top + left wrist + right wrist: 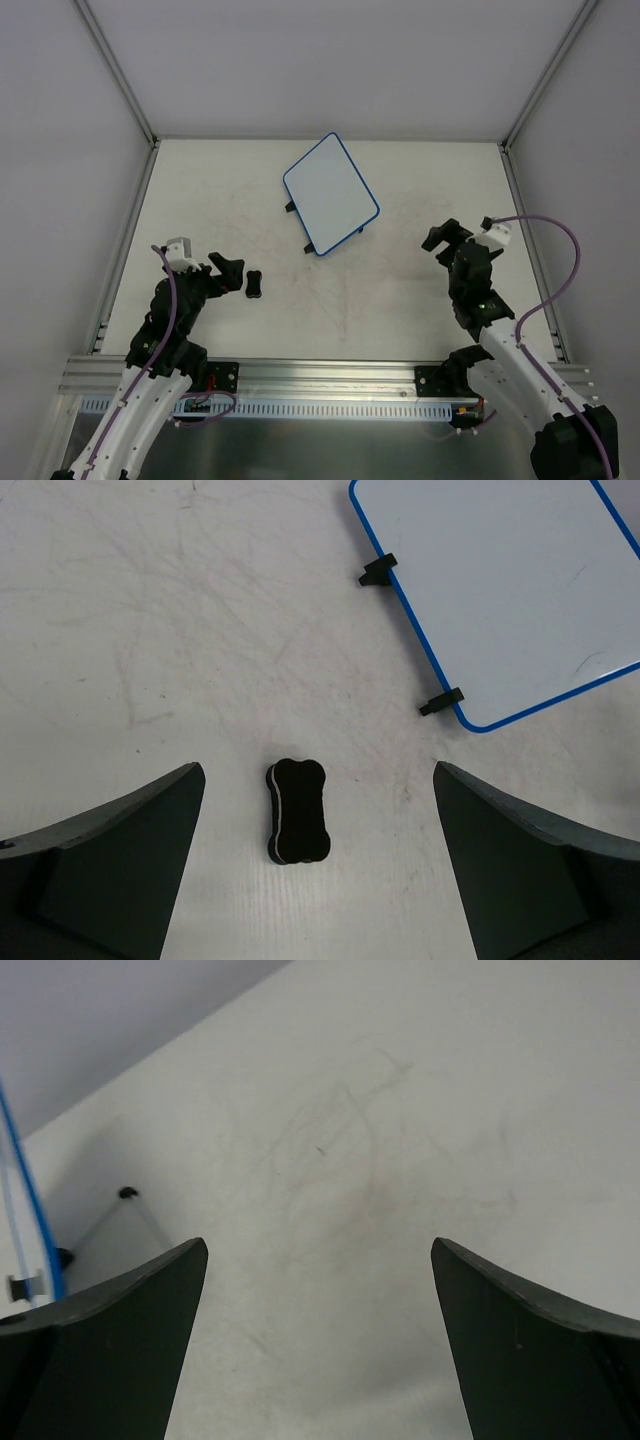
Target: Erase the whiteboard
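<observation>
The whiteboard (pixel 330 194), white with a thin blue rim and small black feet, lies tilted at the table's middle back; its surface looks clean. It also shows in the left wrist view (pixel 510 590), and its blue edge shows at the far left of the right wrist view (pixel 22 1185). A small black bone-shaped eraser (pixel 254 284) lies on the table, just ahead of my left gripper (pixel 226 274). In the left wrist view the eraser (pixel 298 810) lies between the wide-open jaws, untouched. My right gripper (pixel 446 240) is open and empty, to the right of the board.
The worn white table (pixel 400 300) is walled in by white panels at the left, back and right. A metal rail (pixel 300 375) runs along the near edge by the arm bases.
</observation>
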Tool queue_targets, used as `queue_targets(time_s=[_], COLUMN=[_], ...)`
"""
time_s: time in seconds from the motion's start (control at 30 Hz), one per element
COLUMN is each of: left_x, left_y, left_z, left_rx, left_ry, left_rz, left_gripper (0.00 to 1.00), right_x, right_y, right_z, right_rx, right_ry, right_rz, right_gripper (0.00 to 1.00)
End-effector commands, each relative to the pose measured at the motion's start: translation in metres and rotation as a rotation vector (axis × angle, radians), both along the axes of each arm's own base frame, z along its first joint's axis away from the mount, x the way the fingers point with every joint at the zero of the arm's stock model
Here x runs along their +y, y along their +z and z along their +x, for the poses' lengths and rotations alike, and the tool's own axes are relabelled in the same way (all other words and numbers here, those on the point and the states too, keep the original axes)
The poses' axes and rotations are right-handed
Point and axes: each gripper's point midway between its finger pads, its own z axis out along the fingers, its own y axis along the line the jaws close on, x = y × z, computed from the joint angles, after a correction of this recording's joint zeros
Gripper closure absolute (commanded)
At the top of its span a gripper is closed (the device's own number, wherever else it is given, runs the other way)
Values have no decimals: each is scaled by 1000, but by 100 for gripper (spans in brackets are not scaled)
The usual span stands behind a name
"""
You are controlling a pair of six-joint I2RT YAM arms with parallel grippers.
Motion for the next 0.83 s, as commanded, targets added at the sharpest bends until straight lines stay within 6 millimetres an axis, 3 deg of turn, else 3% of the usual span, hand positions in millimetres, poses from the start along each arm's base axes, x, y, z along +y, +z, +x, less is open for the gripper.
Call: queue_targets(time_s=[0.0,0.23,0.8], left_x=[0,-3,-2], left_y=[0,-9,-9], left_z=[4,5,7], left_rx=[-4,31,36], left_ry=[14,6,7], left_rz=[-15,-19,-11], left_gripper=[1,1,1], right_x=[-41,-29,-35], right_y=[-38,-40,-41], right_z=[-21,-10,-13], right_rx=[92,140,142], right_ry=[-198,-124,-161], right_rz=[-72,-104,-75], right_gripper=[1,1,1])
